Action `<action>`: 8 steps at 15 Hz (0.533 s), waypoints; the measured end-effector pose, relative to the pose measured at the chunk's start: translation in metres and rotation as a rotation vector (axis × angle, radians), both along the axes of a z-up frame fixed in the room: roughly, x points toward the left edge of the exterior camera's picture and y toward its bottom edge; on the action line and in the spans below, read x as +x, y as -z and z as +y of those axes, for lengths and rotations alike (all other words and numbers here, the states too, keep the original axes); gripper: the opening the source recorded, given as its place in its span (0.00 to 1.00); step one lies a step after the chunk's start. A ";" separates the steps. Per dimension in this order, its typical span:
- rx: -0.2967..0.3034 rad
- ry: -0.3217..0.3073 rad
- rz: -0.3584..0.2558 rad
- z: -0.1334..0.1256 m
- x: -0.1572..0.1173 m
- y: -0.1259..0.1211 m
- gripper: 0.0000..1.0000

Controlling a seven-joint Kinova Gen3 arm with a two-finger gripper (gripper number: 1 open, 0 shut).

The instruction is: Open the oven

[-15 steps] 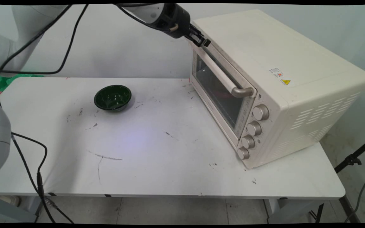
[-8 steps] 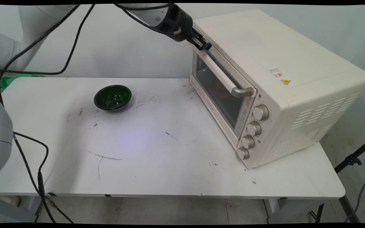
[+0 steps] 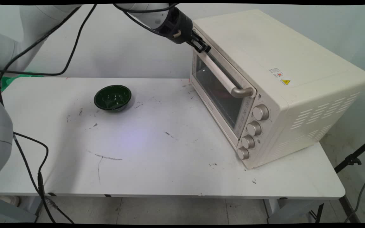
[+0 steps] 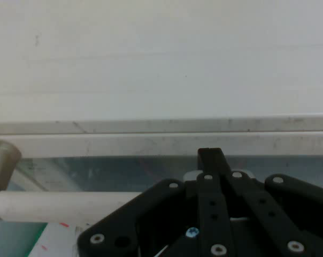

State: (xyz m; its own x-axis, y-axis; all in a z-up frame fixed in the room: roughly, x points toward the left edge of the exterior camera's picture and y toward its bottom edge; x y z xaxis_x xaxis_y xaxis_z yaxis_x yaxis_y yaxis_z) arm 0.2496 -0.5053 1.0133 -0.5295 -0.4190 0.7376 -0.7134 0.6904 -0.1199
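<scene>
- The cream, box-shaped toaster oven (image 3: 265,63) is showing a matt painted metal shell, with slotted vents on its right side.
- Its door window (image 3: 219,91) is looking like smooth, reflective glass.
- The cream bar handle (image 3: 217,71) is appearing smooth and matt, ending in brushed grey metal caps.
- The four round knobs (image 3: 254,128) are gleaming like satin metal.
- The dark green round bowl (image 3: 112,97) is shining glossy, like glazed ceramic or hard plastic.
- The white table (image 3: 157,164) is looking smooth, matt and scuffed with dark marks.
- The black two-finger gripper (image 4: 210,155) is showing matt black linkage with small bright metal screws.
</scene>
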 end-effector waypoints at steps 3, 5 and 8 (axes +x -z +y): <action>0.001 0.005 -0.006 0.002 0.003 0.002 0.00; 0.002 0.010 -0.010 0.005 0.005 0.004 0.00; 0.002 0.017 -0.016 0.010 0.010 0.006 0.00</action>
State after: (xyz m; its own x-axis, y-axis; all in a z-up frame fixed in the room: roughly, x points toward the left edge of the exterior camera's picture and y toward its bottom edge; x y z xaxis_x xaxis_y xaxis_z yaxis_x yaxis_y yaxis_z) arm 0.2596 -0.4957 1.0072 -0.5483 -0.4117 0.7280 -0.6998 0.7024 -0.1299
